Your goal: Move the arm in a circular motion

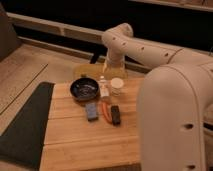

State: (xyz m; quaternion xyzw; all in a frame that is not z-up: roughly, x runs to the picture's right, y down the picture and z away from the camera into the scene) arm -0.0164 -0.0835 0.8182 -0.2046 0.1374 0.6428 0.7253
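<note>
One wooden table [75,140] stands beside a dark mat [25,125]. The arm [150,50] bends down above a dark bowl [84,90]; the gripper [113,67] hangs at the table's far edge.

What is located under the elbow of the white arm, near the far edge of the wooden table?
Under the arm's elbow lies a yellowish flat thing at the wooden table's far edge; the arm covers its right part. The gripper is also hidden there.
</note>
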